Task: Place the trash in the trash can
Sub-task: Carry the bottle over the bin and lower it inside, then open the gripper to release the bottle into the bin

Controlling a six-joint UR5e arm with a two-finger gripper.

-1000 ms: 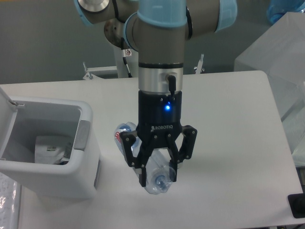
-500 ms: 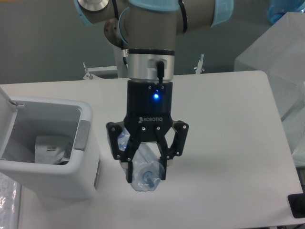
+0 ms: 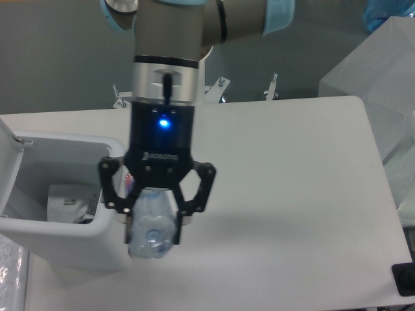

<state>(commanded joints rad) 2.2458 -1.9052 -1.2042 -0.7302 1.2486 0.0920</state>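
Carry step: gripper (image 3: 153, 241) is pinching the bottle (image 3: 152, 228) between its fingers, holding it in the air just at the bin's (image 3: 71, 243) right front corner, not yet above the opening. Wrapper (image 3: 67, 201) is already lying inside the bin, lid (image 3: 8, 139) standing open. Next move is probably calling for more leftward travel over the opening, then letting go.

The arm comes down from the far top of the view, wrist tilted, a blue light glowing on the black gripper body. The gripper (image 3: 154, 236) points down at a slant at the left-centre of the scene, its two fingers (image 3: 176, 228) clamped around the crushed clear bottle (image 3: 152, 223).
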